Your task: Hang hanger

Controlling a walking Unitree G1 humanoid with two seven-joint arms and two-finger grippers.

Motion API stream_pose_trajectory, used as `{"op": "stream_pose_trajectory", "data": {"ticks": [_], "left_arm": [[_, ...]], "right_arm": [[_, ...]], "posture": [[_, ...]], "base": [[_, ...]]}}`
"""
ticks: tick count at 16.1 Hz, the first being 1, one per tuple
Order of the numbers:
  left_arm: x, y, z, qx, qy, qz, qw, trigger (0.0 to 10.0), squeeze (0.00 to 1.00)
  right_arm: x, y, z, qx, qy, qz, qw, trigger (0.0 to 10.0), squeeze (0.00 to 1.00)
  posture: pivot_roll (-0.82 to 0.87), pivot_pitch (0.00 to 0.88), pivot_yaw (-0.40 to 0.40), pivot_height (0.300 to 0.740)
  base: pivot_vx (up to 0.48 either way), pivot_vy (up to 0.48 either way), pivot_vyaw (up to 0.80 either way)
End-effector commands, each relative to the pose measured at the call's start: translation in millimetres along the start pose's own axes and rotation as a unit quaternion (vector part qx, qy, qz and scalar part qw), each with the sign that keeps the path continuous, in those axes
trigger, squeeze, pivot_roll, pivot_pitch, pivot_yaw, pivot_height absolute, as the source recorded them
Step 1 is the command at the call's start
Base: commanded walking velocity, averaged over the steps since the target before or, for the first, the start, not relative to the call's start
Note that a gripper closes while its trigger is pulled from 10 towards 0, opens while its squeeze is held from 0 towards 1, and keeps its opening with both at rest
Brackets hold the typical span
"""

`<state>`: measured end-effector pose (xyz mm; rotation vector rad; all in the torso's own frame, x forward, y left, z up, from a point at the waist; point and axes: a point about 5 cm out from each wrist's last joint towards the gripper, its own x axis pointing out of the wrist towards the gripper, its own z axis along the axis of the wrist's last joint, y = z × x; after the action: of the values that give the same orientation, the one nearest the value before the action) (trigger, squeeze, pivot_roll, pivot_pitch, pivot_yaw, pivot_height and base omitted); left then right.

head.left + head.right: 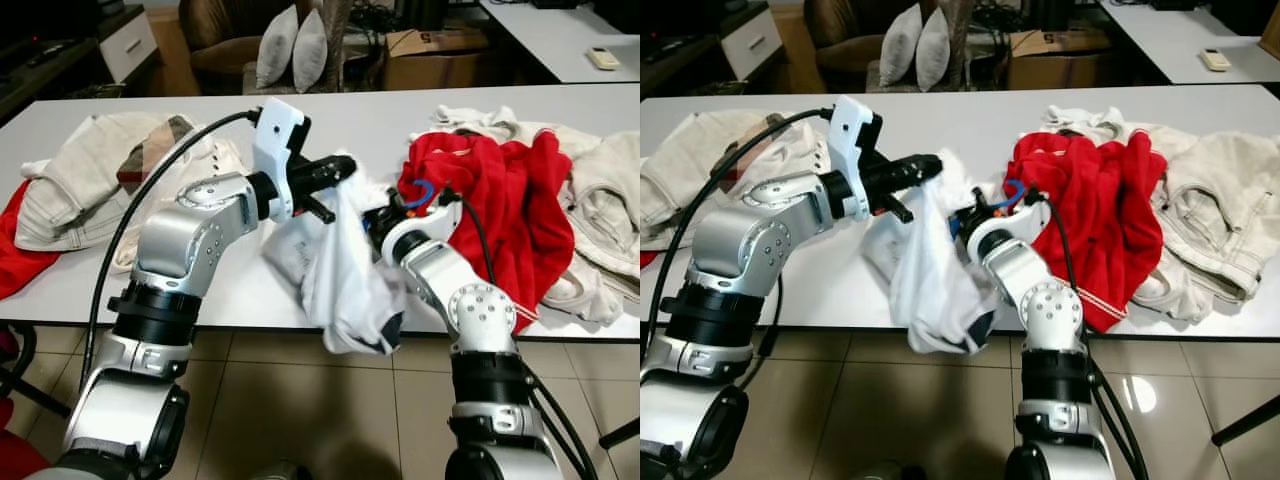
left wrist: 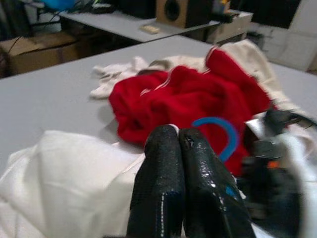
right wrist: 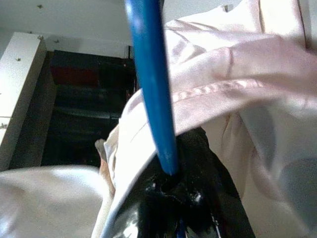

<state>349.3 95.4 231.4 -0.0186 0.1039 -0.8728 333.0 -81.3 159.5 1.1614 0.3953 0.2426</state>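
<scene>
Left gripper [image 1: 340, 172]: glossy black fingers [image 2: 171, 188] pressed together, pinching the top of a limp white garment [image 1: 345, 280] (soft, smooth cloth, hanging off the near table edge toward 6 o'clock). Right gripper [image 3: 173, 198]: clamped on a blue hanger [image 3: 148, 84], a smooth round plastic rod running up from between the black fingers, wrapped in pale folds of the same garment. From the head, at 3 o'clock of the left gripper, just the hanger's curved blue hook [image 1: 420, 192] visible against a rumpled red garment [image 1: 500, 200]; rest of the hanger buried in cloth, shape hard to make out. White table [image 1: 400, 120], flat and matte. At 9 o'clock, heaped beige clothes [image 1: 90, 180]; at 3 o'clock, cream trousers [image 1: 610, 210], cut off by the frame edge.
</scene>
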Motion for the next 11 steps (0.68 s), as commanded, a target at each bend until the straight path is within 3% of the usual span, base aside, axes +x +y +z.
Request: {"op": "stream_pose_trajectory", "data": {"ticks": [1, 2, 4, 6, 9, 11], "left_arm": [[-4.2, 8.1, -3, 0.003, 0.012, 0.018, 1.000, 10.0, 0.72], [-8.1, 13.9, -14, 0.004, 0.039, 0.031, 0.999, 10.0, 1.00], [-13.7, 21.5, -22, 0.013, 0.061, 0.047, 0.997, 10.0, 1.00], [-28.4, 37.3, -30, 0.012, 0.072, 0.071, 0.995, 10.0, 1.00], [-42.5, 54.5, -40, 0.016, 0.089, 0.107, 0.990, 10.0, 1.00], [-42.5, 54.5, -40, 0.016, 0.089, 0.107, 0.990, 10.0, 1.00]], "right_arm": [[-0.3, 14.6, -24, 0.046, 0.027, 0.025, 0.998, 10.0, 0.00], [-4.2, 13.3, -21, 0.055, 0.020, 0.021, 0.998, 10.0, 0.00], [-7.8, 11.0, -16, 0.064, 0.009, 0.016, 0.998, 10.0, 0.00], [-14.4, 7.7, -6, 0.077, -0.007, 0.013, 0.997, 10.0, 0.00], [-16.0, 7.6, -3, 0.062, -0.006, 0.010, 0.998, 10.0, 0.00], [-16.0, 7.6, -3, 0.062, -0.006, 0.010, 0.998, 10.0, 0.00]], "posture": [[0.01, 0.000, 0.076, 0.740], [-0.02, 0.000, 0.078, 0.740], [-0.02, 0.000, 0.079, 0.740], [-0.04, 0.000, 0.069, 0.740], [-0.04, 0.000, 0.064, 0.740], [-0.04, 0.000, 0.064, 0.740]], "base": [[0.000, 0.000, 0.00], [0.000, 0.000, 0.00], [0.000, 0.000, 0.00], [0.000, 0.000, 0.00], [0.000, 0.000, 0.00], [0.000, 0.000, 0.00]]}}
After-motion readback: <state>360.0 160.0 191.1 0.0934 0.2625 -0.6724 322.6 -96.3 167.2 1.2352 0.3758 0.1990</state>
